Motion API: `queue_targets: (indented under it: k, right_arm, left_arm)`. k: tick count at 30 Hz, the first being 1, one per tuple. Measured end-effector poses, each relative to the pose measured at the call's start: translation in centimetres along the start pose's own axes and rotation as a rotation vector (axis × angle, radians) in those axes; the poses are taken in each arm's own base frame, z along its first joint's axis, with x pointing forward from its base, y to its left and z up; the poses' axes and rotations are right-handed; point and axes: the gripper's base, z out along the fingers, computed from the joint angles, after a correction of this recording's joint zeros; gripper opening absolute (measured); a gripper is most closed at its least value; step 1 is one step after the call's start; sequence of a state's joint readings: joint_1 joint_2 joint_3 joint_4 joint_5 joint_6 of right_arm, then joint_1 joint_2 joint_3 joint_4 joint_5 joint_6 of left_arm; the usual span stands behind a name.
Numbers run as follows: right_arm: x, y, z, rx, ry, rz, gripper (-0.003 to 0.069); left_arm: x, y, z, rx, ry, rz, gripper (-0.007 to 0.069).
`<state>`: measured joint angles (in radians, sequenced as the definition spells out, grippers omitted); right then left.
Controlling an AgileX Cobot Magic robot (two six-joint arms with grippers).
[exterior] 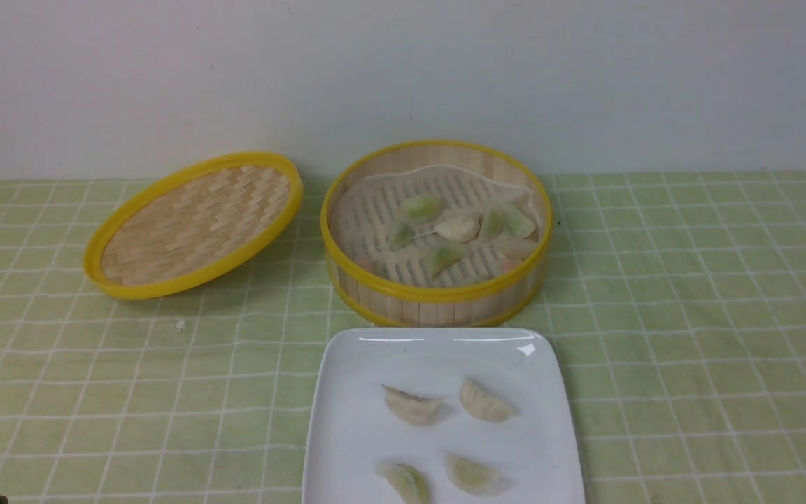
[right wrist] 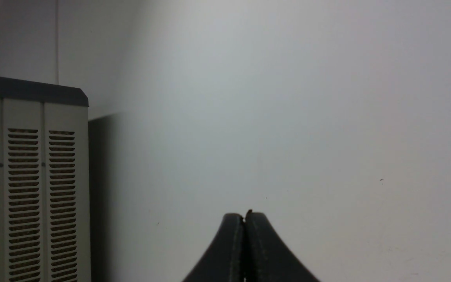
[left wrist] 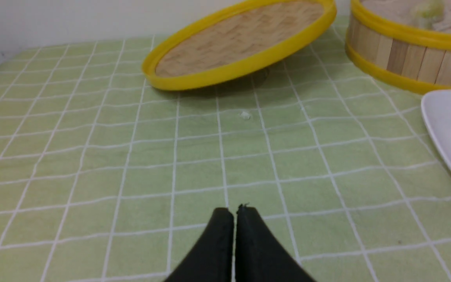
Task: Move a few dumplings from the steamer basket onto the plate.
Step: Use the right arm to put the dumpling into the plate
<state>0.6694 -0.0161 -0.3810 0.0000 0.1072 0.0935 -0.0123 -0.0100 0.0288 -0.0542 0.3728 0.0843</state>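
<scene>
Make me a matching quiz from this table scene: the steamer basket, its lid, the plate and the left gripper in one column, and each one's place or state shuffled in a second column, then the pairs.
Column one:
1. steamer basket
2. lid
3. plate
4. left gripper

Column two:
A. shut, holding nothing, low over the tablecloth
B. propped at a tilt, left of the basket
C. nearest the robot, bearing four dumplings
D. open-topped, with several dumplings inside

Pairs: 1-D, 2-B, 3-C, 4-A

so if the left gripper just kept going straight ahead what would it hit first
Probably the tilted lid: the left gripper points across bare tablecloth toward it, jaws shut. Depth is hard to judge.
</scene>
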Motion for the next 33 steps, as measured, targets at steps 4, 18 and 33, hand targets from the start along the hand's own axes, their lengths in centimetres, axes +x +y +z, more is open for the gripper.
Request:
queue_targets:
  k: [4,18,33]
  right_arm:
    - [0.0,0.0,0.0,0.0,0.0,-0.001,-0.0015]
    - [0.0,0.0,0.0,0.0,0.0,-0.001,-0.0015]
    - [4.2,-0.5,-0.1,0.075,0.192,-0.045,-0.0015]
  left_arm:
    - [0.0,0.0,0.0,-0.002,0.003,0.003,-0.0006]
    - [0.0,0.0,0.0,-0.002,0.004,0.003,-0.0006]
    - [0.0,0.0,0.0,-0.002,0.004,0.003,-0.0006]
